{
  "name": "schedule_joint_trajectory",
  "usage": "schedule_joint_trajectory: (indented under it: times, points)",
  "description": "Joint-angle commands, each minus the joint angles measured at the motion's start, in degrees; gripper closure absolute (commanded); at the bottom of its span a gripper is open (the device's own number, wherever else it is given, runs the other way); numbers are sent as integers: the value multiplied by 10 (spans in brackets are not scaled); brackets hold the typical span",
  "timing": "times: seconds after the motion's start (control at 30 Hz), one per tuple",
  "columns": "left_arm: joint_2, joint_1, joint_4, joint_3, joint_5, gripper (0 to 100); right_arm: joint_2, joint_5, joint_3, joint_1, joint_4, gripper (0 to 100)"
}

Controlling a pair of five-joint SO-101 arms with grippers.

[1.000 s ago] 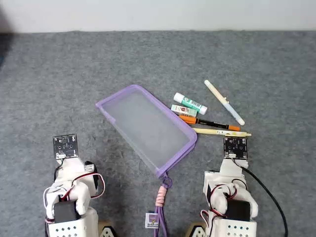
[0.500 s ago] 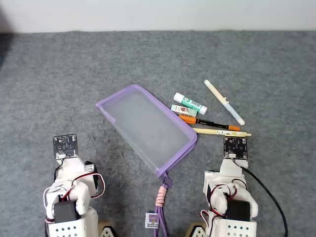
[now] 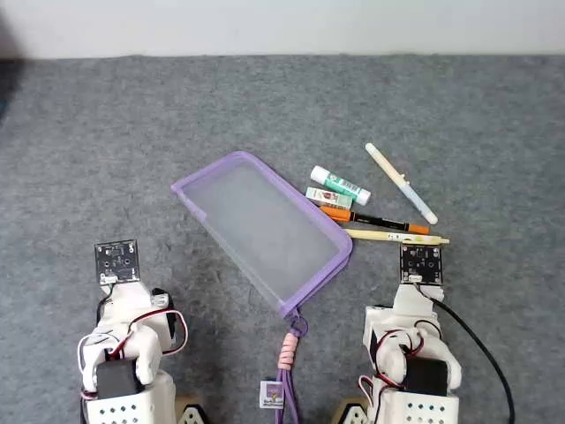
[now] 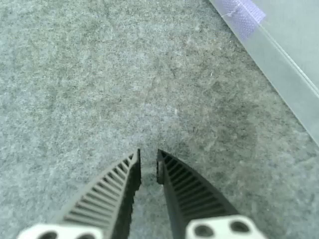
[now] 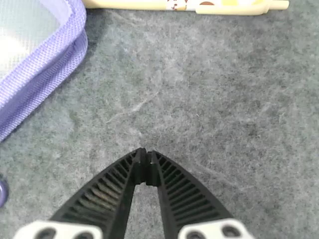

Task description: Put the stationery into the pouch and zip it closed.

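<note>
A translucent purple pouch [image 3: 265, 230] lies flat and slanted in the middle of the grey mat. To its right lie a glue stick [image 3: 340, 185], a small green-and-white stick [image 3: 328, 198], an orange pen [image 3: 375, 219], a yellow pen [image 3: 395, 236] and a pale marker [image 3: 402, 184]. My left gripper [image 4: 148, 162] is slightly open and empty, with a thin slit between its tips, over bare mat near the pouch's edge [image 4: 284, 55]. My right gripper [image 5: 145, 158] is shut and empty, just short of the yellow pen [image 5: 184, 5] and beside the pouch's corner [image 5: 35, 55].
The pouch's pink-and-purple pull cord [image 3: 287, 353] trails toward the front edge between the two arm bases, ending at a small tag [image 3: 269, 393]. Both arms sit folded at the near edge. A pale wall borders the mat at the back.
</note>
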Motion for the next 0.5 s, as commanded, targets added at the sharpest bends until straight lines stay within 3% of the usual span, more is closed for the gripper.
schedule_joint_trajectory:
  times: [0.0,0.23,0.47]
  points:
    - [-7,-3,2,-6,4,945,-5,8,10,-5,0,987]
    - [-7,-3,2,-6,4,945,-4,11,-36,-6,17,991]
    - [-7,-3,2,-6,4,945,-1,67,-103,-26,38,991]
